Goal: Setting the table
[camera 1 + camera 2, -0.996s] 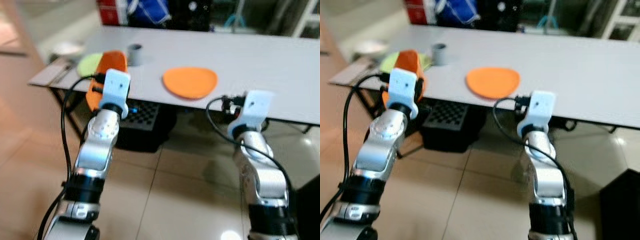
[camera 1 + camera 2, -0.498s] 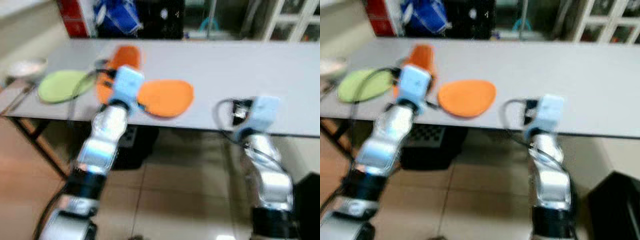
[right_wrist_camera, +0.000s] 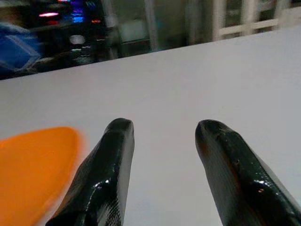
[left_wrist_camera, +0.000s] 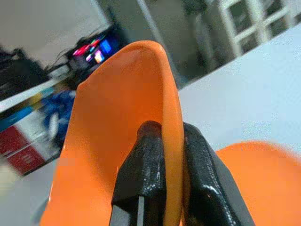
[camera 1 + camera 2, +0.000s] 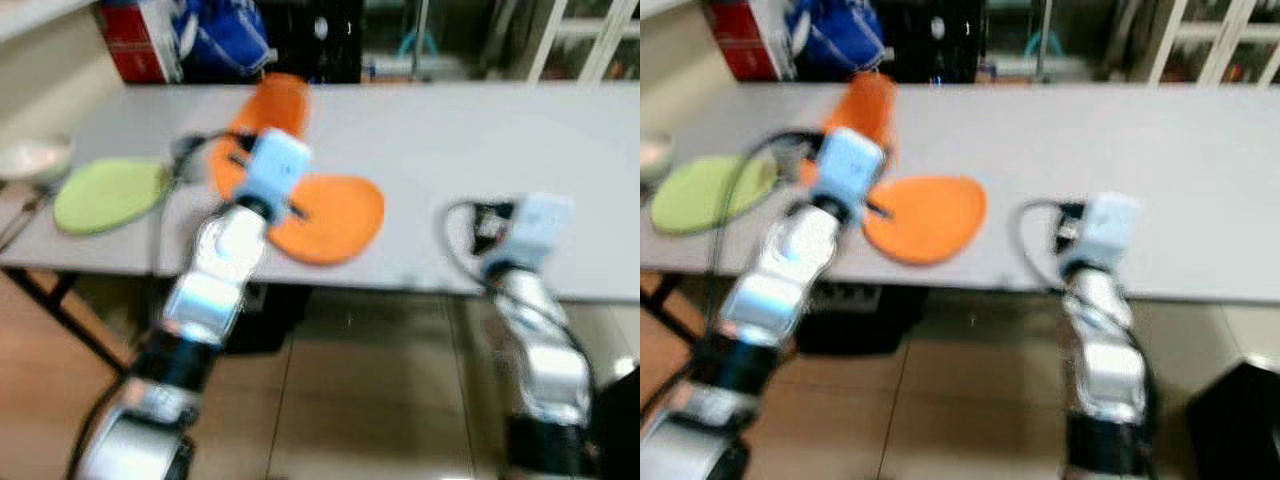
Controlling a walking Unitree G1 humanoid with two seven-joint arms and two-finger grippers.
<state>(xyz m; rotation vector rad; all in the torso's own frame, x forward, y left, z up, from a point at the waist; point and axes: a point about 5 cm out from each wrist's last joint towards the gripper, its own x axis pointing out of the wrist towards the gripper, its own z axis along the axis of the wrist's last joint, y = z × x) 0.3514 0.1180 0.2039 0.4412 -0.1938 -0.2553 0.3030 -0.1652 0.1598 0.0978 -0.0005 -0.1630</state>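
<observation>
Already the left gripper [image 4: 162, 176] pinches the rim of an orange plate [image 4: 117, 141], held on edge just above and behind the orange mat [image 5: 330, 215] on the table [image 5: 480, 130]. Beside that mat, the right gripper [image 3: 162, 141] hovers spread, empty.

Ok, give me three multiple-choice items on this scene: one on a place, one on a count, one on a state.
1. Where does the green plate lie?
A. on the table's left part
B. on the floor
C. under the right gripper

2. How many orange plates are there?
A. one
B. two
C. four

3. What is the left gripper doing?
A. hanging open
B. pinching a cup
C. clamping an orange plate's rim

Answers:
1. A: it lies on the table, left of the orange plates.
2. B: one held plate, one flat plate.
3. C: the fingers squeeze the rim, while the right gripper is open.
</observation>
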